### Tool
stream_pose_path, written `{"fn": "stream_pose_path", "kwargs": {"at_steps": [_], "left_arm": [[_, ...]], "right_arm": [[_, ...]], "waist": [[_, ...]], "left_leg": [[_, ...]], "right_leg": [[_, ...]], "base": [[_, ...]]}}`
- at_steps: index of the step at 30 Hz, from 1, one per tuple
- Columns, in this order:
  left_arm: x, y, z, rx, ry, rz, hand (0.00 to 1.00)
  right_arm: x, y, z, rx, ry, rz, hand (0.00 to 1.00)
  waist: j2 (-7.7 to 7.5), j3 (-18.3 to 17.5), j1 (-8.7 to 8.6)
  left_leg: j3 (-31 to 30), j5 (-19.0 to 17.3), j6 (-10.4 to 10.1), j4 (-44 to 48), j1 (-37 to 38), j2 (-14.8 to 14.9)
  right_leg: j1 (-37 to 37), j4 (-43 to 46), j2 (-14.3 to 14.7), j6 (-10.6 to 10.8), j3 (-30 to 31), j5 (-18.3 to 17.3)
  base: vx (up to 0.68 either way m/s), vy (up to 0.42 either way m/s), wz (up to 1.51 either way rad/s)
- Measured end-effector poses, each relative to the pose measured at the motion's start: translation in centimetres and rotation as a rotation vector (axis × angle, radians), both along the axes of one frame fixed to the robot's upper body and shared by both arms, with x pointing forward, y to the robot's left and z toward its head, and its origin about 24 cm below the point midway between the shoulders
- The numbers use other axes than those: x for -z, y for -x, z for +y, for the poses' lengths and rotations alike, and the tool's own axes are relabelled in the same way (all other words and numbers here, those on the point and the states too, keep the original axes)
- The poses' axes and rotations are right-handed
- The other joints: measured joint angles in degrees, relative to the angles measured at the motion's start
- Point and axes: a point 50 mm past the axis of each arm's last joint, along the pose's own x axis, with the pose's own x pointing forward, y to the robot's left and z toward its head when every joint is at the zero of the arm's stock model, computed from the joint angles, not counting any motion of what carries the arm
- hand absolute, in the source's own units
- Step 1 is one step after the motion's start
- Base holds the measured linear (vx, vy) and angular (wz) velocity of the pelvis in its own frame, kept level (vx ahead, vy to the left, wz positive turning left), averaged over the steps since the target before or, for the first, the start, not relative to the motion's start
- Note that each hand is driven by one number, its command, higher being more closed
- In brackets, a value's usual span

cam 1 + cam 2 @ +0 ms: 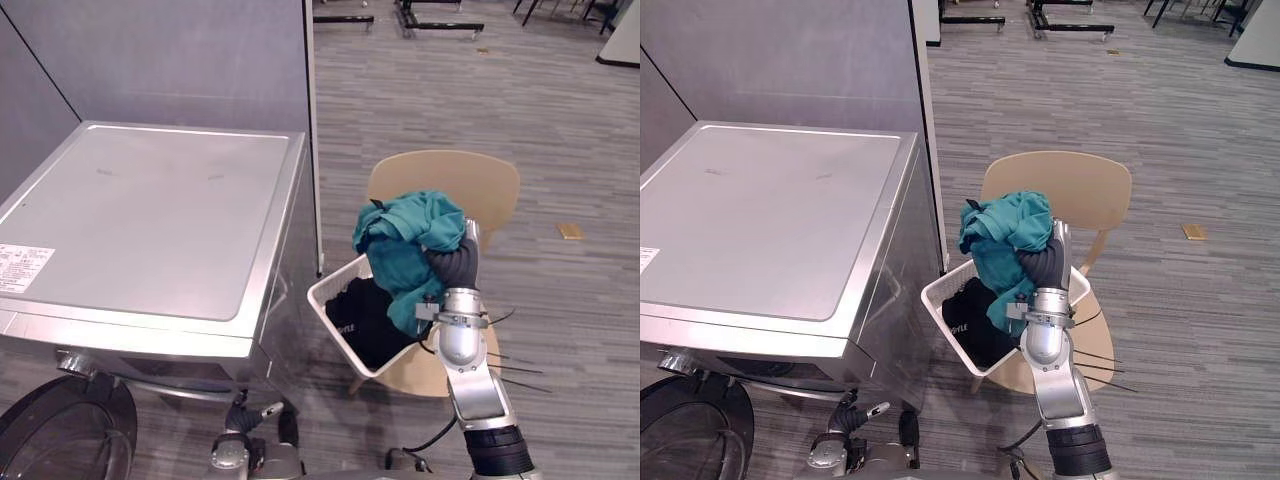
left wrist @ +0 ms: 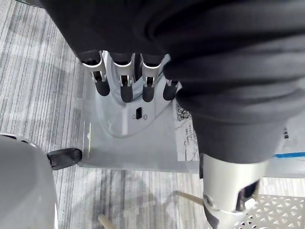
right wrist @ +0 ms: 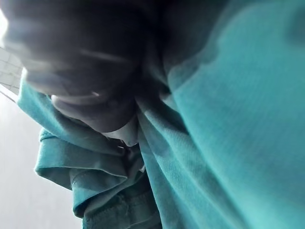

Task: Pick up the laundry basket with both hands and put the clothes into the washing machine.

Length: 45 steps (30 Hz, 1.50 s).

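Floor: grey planks; wooden chair (image 1: 470,185) stands beside washing machine (image 1: 150,220).
Laundry basket (image 1: 335,315): on chair seat, dark clothes (image 1: 370,318) inside.
Right hand (image 1: 455,265): closed around teal garment (image 1: 410,235), above basket.
Left hand (image 2: 121,81): fingers relaxed, nothing held.
Next: 1 garment is to be carried to open door (image 1: 60,430).

Bunched teal garment (image 1: 410,232) above tilted white basket (image 1: 327,301) of dark clothes (image 1: 372,322), beside silver washing machine (image 1: 150,220).

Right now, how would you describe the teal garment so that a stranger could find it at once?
Right of the silver washing machine stands a wooden chair with a white laundry basket on its seat. The teal garment is bunched at the right hand above that basket; the clothing inside is black.
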Motion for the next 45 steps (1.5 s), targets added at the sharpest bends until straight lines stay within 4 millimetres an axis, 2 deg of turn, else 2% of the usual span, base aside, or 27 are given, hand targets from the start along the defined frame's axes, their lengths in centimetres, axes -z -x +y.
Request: {"fn": "stream_pose_path", "kwargs": {"at_steps": [10,12,14,15,16,17,18,19,20,22,24,25,26,27,28,29,30,31,32,33,34,35,36,37,39,41,45], "left_arm": [[-0.1,-0.2,-0.1,0.011,0.0,-0.012,0.0],[-0.2,-0.4,-0.1,0.021,-0.003,-0.02,0.0],[-0.7,-1.6,-0.5,0.055,0.001,-0.056,0.0],[-0.9,-1.9,-0.5,0.053,0.003,-0.071,0.0],[-1.4,-2.6,-0.4,0.054,0.001,-0.104,0.0],[-2.0,-3.6,-0.3,0.05,0.002,-0.147,0.0],[-2.2,-3.8,-0.2,0.043,0.002,-0.164,0.0],[-2.7,-4.1,-0.1,0.033,0.0,-0.191,0.0],[-3.4,-4.8,-0.1,0.021,0.007,-0.24,0.0],[-4.0,-4.8,-0.6,-0.013,0.03,-0.293,0.0],[-4.3,-4.9,-1.4,-0.02,0.05,-0.316,0.0],[-4.9,-5.4,-2.3,-0.01,0.071,-0.354,0.0],[-5.9,-5.9,-3.4,0.013,0.101,-0.411,0.0],[-6.8,-6.8,-4.2,0.063,0.112,-0.457,0.0],[-7.5,-7.5,-4.9,0.09,0.123,-0.489,0.0],[-8.2,-8.1,-5.5,0.101,0.14,-0.526,0.0],[-9.2,-8.5,-6.0,0.119,0.155,-0.576,0.0],[-9.6,-8.5,-6.1,0.133,0.156,-0.597,0.0],[-10.3,-8.6,-6.1,0.134,0.163,-0.634,0.0],[-11.1,-8.7,-6.2,0.137,0.172,-0.677,0.0],[-11.6,-8.9,-6.4,0.144,0.178,-0.699,0.0],[-12.4,-9.1,-7.0,0.176,0.198,-0.742,0.0],[-13.6,-9.6,-8.3,0.235,0.228,-0.794,0.0],[-14.1,-9.8,-8.9,0.258,0.241,-0.817,0.0],[-15.1,-9.9,-10.2,0.325,0.275,-0.859,0.0],[-16.4,-9.6,-11.3,0.389,0.293,-0.912,0.0],[-17.2,-9.6,-11.5,0.414,0.297,-0.952,0.0]], "right_arm": [[0.1,0.0,0.1,-0.035,-0.053,0.009,1.0],[0.1,0.0,0.4,-0.068,-0.084,0.015,1.0],[0.3,0.0,0.2,-0.083,-0.12,0.026,1.0],[0.3,0.0,0.2,-0.092,-0.129,0.028,1.0],[0.2,0.1,0.3,-0.108,-0.156,0.019,1.0],[0.2,0.2,0.5,-0.121,-0.182,0.01,1.0],[0.2,0.2,0.7,-0.127,-0.203,0.013,1.0],[0.3,0.2,1.5,-0.167,-0.211,0.018,1.0],[-0.1,0.1,2.1,-0.217,-0.201,0.002,1.0],[-0.8,-0.2,3.0,-0.278,-0.202,-0.024,1.0],[-1.1,-0.6,3.6,-0.317,-0.207,-0.036,1.0],[-0.9,-0.7,3.3,-0.319,-0.2,-0.02,1.0],[-0.4,-0.7,2.8,-0.313,-0.186,0.004,1.0],[0.1,-0.5,2.2,-0.295,-0.18,0.022,1.0],[0.3,-0.5,1.8,-0.285,-0.178,0.028,1.0],[0.3,-0.5,1.5,-0.282,-0.176,0.033,1.0],[0.7,-0.7,1.3,-0.283,-0.2,0.054,1.0],[1.0,-0.6,1.3,-0.29,-0.218,0.066,1.0],[1.3,-0.3,1.3,-0.304,-0.239,0.08,1.0],[1.7,-0.1,1.4,-0.336,-0.259,0.1,1.0],[2.0,0.1,1.5,-0.349,-0.27,0.111,1.0],[2.5,0.4,1.8,-0.376,-0.287,0.136,1.0],[2.9,0.9,1.9,-0.406,-0.305,0.159,1.0],[3.0,1.0,2.0,-0.419,-0.311,0.163,1.0],[2.9,1.2,2.6,-0.473,-0.323,0.17,1.0],[2.5,1.5,4.2,-0.572,-0.348,0.168,1.0],[2.6,2.2,7.0,-0.737,-0.414,0.198,1.0]], "waist": [[-0.37,-0.3,0.17],[-0.96,-0.4,0.04],[-1.33,-0.2,-0.88],[-1.34,-0.1,-1.03],[-1.44,0.0,-0.98],[-2.2,0.4,-1.03],[-2.7,0.3,-1.03],[-3.38,0.2,0.34],[-3.02,0.2,2.03],[-1.58,0.3,3.65],[-0.06,1.1,3.03],[2.2,2.4,2.37],[3.97,3.3,2.1],[3.89,3.6,1.37],[3.48,3.8,0.98],[2.7,4.3,0.16],[0.75,5.1,-0.08],[0.39,4.6,-0.22],[0.52,4.4,-0.55],[1.77,3.7,-0.82],[2.18,3.4,-1.04],[3.01,2.9,-1.5],[3.97,2.1,-1.88],[4.23,1.9,-1.84],[4.02,1.1,-1.67],[2.97,0.0,-1.17],[2.78,-2.2,-1.13]], "left_leg": [[-0.6,0.1,-0.1,0.4,-2.0,0.0],[-1.6,0.2,-0.1,0.6,-4.3,-0.3],[-6.1,-0.2,1.0,5.6,-9.1,-1.2],[-7.3,-0.4,1.3,6.6,-10.0,-1.4],[-9.3,-0.9,2.0,7.6,-11.7,-1.3],[-11.8,-1.0,2.3,9.1,-13.2,-2.4],[-12.9,-1.0,2.3,10.1,-13.8,-3.1],[-14.1,-1.1,2.1,12.1,-15.2,-4.4],[-14.8,-1.0,2.0,14.4,-17.6,-4.7],[-15.5,-0.1,1.1,15.0,-20.7,-3.5],[-18.5,2.7,0.2,14.2,-23.8,-2.4],[-20.7,4.7,1.3,12.3,-24.1,-0.8],[-21.6,5.4,6.0,8.6,-23.2,0.3],[-18.3,-3.2,11.6,6.6,-23.2,0.1],[-16.6,-10.2,12.7,6.9,-23.8,-0.4],[-15.4,-10.5,11.2,9.8,-24.7,-1.6],[-11.9,-8.7,9.6,18.9,-25.5,-4.1],[-9.5,-8.9,9.0,24.4,-25.0,-4.7],[-7.8,-10.2,7.4,29.3,-22.8,-4.0],[-7.3,-13.2,4.3,32.3,-19.3,-2.5],[-6.9,-14.0,4.0,32.4,-16.9,-1.7],[-6.6,-15.5,2.9,29.1,-10.7,-1.4],[-6.8,-15.5,2.1,18.8,-5.1,-0.8],[-6.8,-15.3,1.9,15.8,-4.1,-0.7],[-7.1,-14.7,0.8,11.5,-3.0,-0.2],[-7.1,-14.6,0.7,10.1,-2.2,-0.7],[-7.1,-14.5,0.7,9.9,-0.1,-1.8]], "right_leg": [[-2.7,1.9,0.0,-0.3,-0.4,-0.8],[-6.6,7.5,-0.4,-0.5,-0.4,-2.8],[-9.8,14.2,-1.2,-0.2,-1.0,-3.9],[-9.9,14.9,-1.2,0.6,-0.9,-4.2],[-9.7,17.3,-1.1,2.9,1.1,-6.4],[-11.7,29.0,-1.1,2.5,4.6,-10.5],[-11.7,33.3,-1.0,2.9,6.1,-11.4],[-11.1,36.0,-0.9,2.5,8.4,-11.2],[-10.1,32.9,0.1,1.4,9.5,-13.5],[-8.9,26.1,1.3,-0.8,7.6,-16.9],[-8.6,21.7,3.2,-3.3,5.0,-20.1],[-8.6,21.7,6.3,-4.3,4.1,-20.0],[-9.0,22.6,8.8,-5.9,3.2,-19.4],[-8.9,21.4,7.4,-8.1,-0.6,-18.4],[-9.0,20.8,6.1,-8.6,-2.8,-18.1],[-9.3,20.8,4.7,-9.1,-4.4,-17.8],[-9.8,20.7,1.4,-9.2,-6.3,-16.8],[-10.3,20.0,-0.2,-9.3,-6.9,-15.7],[-10.8,18.1,-0.4,-9.4,-7.4,-13.5],[-11.6,16.9,0.2,-9.4,-8.3,-11.8],[-12.0,16.7,0.4,-9.4,-8.6,-11.5],[-12.3,16.5,0.5,-9.1,-9.1,-11.2],[-12.3,15.7,1.1,-8.3,-10.9,-10.5],[-12.3,15.5,1.4,-8.2,-11.7,-10.1],[-12.5,15.0,1.7,-7.9,-13.0,-9.3],[-12.2,14.8,1.2,-7.1,-13.0,-8.7],[-8.9,11.7,0.9,-5.7,-12.7,-7.0]], "base": [[0.01,-0.009,0.01],[0.04,-0.03,0.19],[0.02,-0.019,0.84],[0.02,-0.006,1.08],[0.02,-0.045,1.26],[0.02,-0.081,1.31],[0.0,-0.153,1.21],[-0.07,-0.254,0.76],[-0.07,-0.222,0.52],[-0.23,-0.222,0.11],[-0.29,-0.223,0.37],[-0.31,-0.222,0.72],[-0.39,-0.261,1.23],[-0.34,-0.18,1.34],[-0.28,-0.11,1.38],[-0.3,-0.079,1.16],[-0.35,-0.127,0.98],[-0.35,-0.136,0.8],[-0.28,-0.08,0.46],[-0.19,-0.013,0.31],[-0.16,0.036,0.28],[-0.13,0.049,0.53],[-0.12,0.06,0.57],[-0.09,0.067,0.55],[-0.05,0.091,0.29],[-0.03,0.132,0.15],[-0.02,0.088,0.04]]}}
